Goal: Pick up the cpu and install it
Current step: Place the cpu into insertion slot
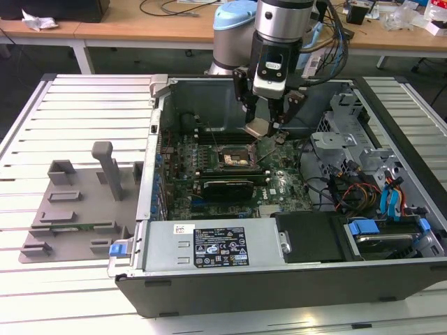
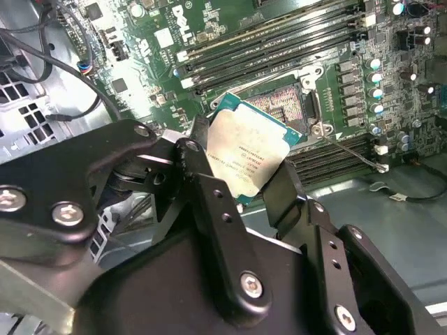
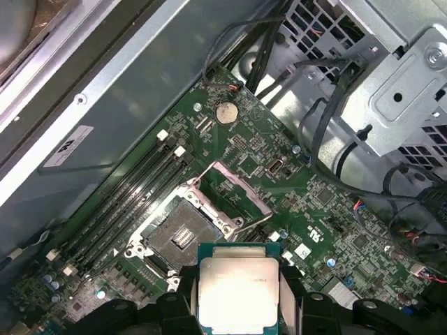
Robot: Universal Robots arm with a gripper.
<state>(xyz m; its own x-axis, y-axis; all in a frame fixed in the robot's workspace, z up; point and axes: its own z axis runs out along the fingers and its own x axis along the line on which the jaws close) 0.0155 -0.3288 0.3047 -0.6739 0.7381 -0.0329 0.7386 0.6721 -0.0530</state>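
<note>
You have the cpu (image 1: 257,128) pinched by opposite edges between the fingers (image 2: 283,195), clear of the board (image 1: 279,183); the open socket (image 1: 234,155) lies offset toward the exterior view's left

"Where did you have the arm?"

"I had the arm (image 1: 278,31) hanging straight down, wrist upright, with the gripper (image 1: 263,125) pointing downward."

"And the grip?"

"In the second wrist view both black fingers (image 2: 209,192) were drawn in on the cpu (image 2: 246,157). They pinched two opposite edges, and I saw it held tilted between them."
</note>
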